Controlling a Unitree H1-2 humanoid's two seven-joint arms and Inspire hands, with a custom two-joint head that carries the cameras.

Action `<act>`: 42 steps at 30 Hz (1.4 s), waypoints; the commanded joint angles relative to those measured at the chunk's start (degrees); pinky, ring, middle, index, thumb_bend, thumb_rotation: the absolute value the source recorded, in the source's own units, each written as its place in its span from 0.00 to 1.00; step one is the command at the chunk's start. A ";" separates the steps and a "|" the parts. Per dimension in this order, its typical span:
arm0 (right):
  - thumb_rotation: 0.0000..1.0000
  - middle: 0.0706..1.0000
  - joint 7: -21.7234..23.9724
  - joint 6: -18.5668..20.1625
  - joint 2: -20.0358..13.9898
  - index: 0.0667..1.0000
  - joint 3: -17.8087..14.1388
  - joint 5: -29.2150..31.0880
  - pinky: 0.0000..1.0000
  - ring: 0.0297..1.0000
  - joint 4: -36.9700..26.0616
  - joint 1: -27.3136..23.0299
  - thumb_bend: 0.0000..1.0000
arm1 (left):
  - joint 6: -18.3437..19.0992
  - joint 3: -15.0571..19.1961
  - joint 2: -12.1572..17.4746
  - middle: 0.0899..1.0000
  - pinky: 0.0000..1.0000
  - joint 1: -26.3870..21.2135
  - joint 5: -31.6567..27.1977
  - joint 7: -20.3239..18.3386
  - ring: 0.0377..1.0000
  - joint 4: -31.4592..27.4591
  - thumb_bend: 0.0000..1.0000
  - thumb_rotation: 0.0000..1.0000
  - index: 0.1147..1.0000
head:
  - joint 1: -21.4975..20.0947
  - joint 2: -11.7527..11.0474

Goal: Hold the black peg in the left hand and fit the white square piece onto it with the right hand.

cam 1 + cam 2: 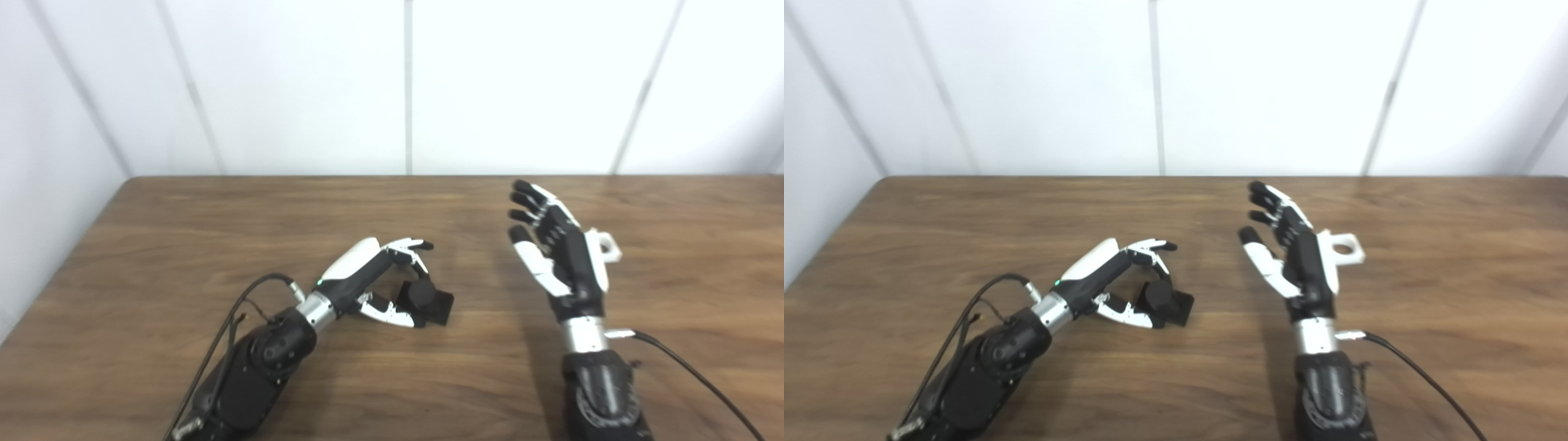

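The black peg [421,294], a short cylinder on a square black base, stands on the table near the middle. My left hand [367,272] reaches it from the left. Its fingers arch over the peg, and the thumb lies low beside the base. The hand has not closed on the peg. My right hand [557,251] stands upright with its fingers spread and its palm facing left, holding nothing. The white square piece [1346,248], with a round hole, lies on the table just behind and to the right of that hand, partly hidden by it.
The brown wooden table [184,245] runs to a white panelled wall at the back. Its left edge shows at the far left. Black cables trail from both forearms, one of them across the table at the lower right [692,373].
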 commanded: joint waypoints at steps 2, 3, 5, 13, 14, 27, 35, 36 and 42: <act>0.56 0.84 -0.90 -1.43 0.59 0.76 0.29 0.05 0.74 0.82 4.35 7.55 0.56 | 0.53 -1.79 0.67 0.89 0.81 1.12 0.90 -4.33 0.94 2.32 0.52 0.07 0.42 | -1.04 0.20; 0.56 0.83 -1.03 -1.43 0.71 0.76 0.36 -0.03 0.74 0.82 4.24 7.56 0.56 | -0.09 -1.94 0.65 0.89 0.81 1.27 0.86 -4.42 0.94 2.44 0.52 0.07 0.42 | -2.15 0.39; 0.55 0.82 -1.32 -1.44 0.93 0.76 0.54 -0.24 0.73 0.81 4.20 7.49 0.57 | -1.04 -2.05 0.73 0.89 0.80 1.46 0.67 -4.53 0.93 2.65 0.52 0.07 0.42 | -3.49 0.55; 0.57 0.82 -2.32 -1.33 1.31 0.76 1.18 -1.49 0.75 0.81 4.37 7.02 0.58 | -2.38 -2.22 1.04 0.88 0.79 2.57 0.59 -4.62 0.92 2.24 0.52 0.07 0.42 | -8.17 0.82; 0.57 0.83 -2.47 -1.34 1.25 0.76 1.24 -1.52 0.75 0.81 4.24 6.98 0.58 | -2.23 -2.25 1.08 0.88 0.79 2.69 0.62 -4.72 0.92 2.11 0.52 0.07 0.42 | -8.55 0.85; 0.58 0.83 -2.95 0.96 -0.34 0.77 -1.48 -2.16 0.75 0.79 -2.31 6.56 0.58 | -2.03 -4.37 1.96 0.87 0.77 2.46 2.91 -4.89 0.92 2.65 0.52 0.07 0.42 | -9.53 1.28; 0.59 0.82 -5.31 2.26 -2.40 0.77 -3.45 -7.14 0.73 0.79 -4.75 4.37 0.58 | -2.07 -6.67 4.49 0.86 0.77 1.68 7.51 -4.67 0.92 2.76 0.52 0.06 0.42 | -21.25 -1.79; 0.59 0.83 -5.56 2.02 -2.87 0.77 -3.83 -7.33 0.73 0.79 -4.75 3.87 0.58 | -2.13 -6.74 4.82 0.86 0.78 1.68 7.54 -4.70 0.92 2.74 0.52 0.06 0.42 | -22.14 -1.94; 0.61 0.83 -6.58 2.24 -5.04 0.77 -5.62 -8.78 0.77 0.79 -4.92 2.28 0.59 | -3.61 -6.71 5.82 0.85 0.76 1.32 6.59 -4.51 0.90 3.85 0.52 0.06 0.42 | -29.12 -2.98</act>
